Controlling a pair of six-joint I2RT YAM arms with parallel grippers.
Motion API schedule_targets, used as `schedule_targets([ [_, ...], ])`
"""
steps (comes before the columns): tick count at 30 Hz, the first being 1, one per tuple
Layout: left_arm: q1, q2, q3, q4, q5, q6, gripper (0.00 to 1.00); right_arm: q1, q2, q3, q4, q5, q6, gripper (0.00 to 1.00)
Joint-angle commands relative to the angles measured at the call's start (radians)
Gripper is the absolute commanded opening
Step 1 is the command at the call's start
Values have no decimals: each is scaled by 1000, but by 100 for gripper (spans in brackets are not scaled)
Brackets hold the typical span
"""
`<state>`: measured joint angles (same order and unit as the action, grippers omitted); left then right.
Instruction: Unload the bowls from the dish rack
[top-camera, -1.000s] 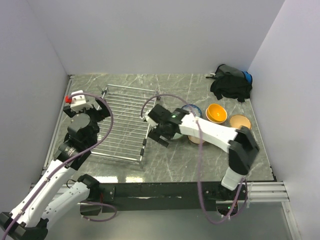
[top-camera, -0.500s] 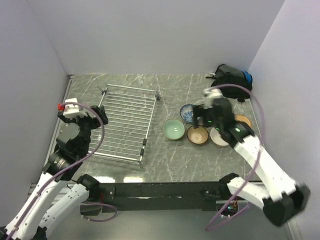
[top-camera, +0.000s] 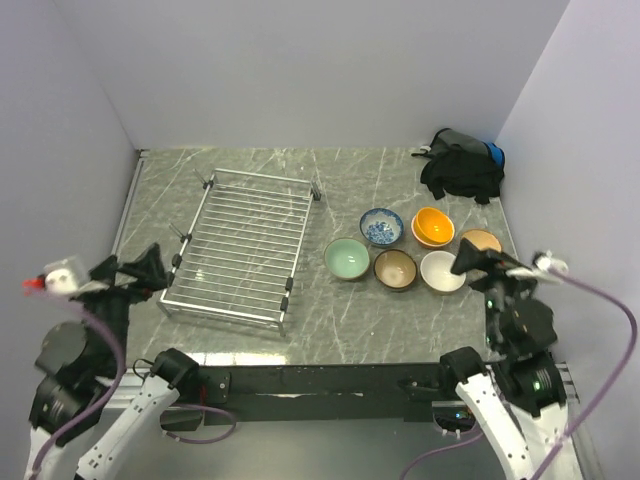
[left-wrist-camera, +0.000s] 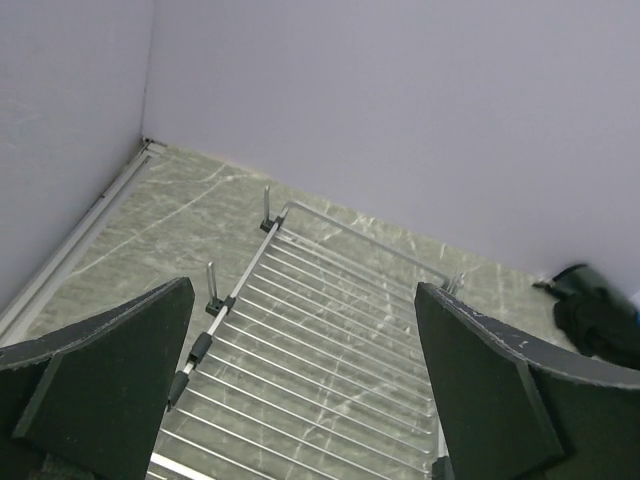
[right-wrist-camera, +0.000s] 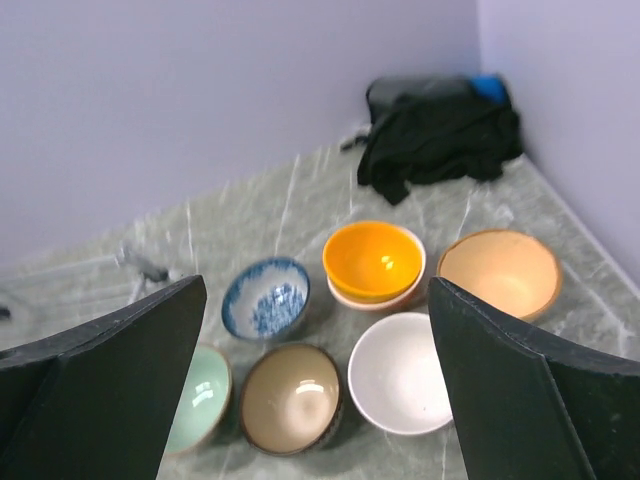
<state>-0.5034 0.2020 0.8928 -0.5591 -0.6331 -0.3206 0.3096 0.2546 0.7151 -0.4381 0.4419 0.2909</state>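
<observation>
1. The left gripper (left-wrist-camera: 302, 295) hangs with its jaws spread wide and nothing between them, above the near left end of the dish rack (top-camera: 240, 245).
2. The right gripper (right-wrist-camera: 316, 290) is likewise fully spread and holds nothing, raised above the near right part of the marble table (top-camera: 340, 330) and looking down on the bowls.
3. A second ago the right arm lay stretched across the table with its gripper at the rack's right edge. Half a second ago it stood over the bowls, and now it is drawn back to the near right corner.
4. The left arm, a second ago over the rack's left edge, has pulled back to the near left corner.
5. The bowls stand together on the table right of the rack, as they did half a second ago. In the back row are the blue-patterned bowl (right-wrist-camera: 265, 297), the orange bowl (right-wrist-camera: 372, 260), nested in a pale bowl (right-wrist-camera: 385, 300) beneath it, and the tan bowl (right-wrist-camera: 498, 272).
6. In the front row are the pale green bowl (top-camera: 346, 258), the brown bowl (right-wrist-camera: 292, 397) and the white bowl (right-wrist-camera: 400, 372).
7. The rack lies flat on the left half of the table, where it lay a second ago.
8. A black bag (top-camera: 462, 165) sits in the far right corner.
</observation>
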Motion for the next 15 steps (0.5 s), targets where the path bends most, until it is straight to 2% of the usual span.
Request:
schedule_targets([
  [1,3,-117,-2,-32,-31,-26,99,-6,-176,-57,55,86,-36,100],
  [8,3,-239,-29,-18,-48,-29,99,-4,-444,-158,101,100,-116,100],
  [15,3,-263,-51,-7,-77,-41,99,-6,-546,-184,107,78,-176,100],
])
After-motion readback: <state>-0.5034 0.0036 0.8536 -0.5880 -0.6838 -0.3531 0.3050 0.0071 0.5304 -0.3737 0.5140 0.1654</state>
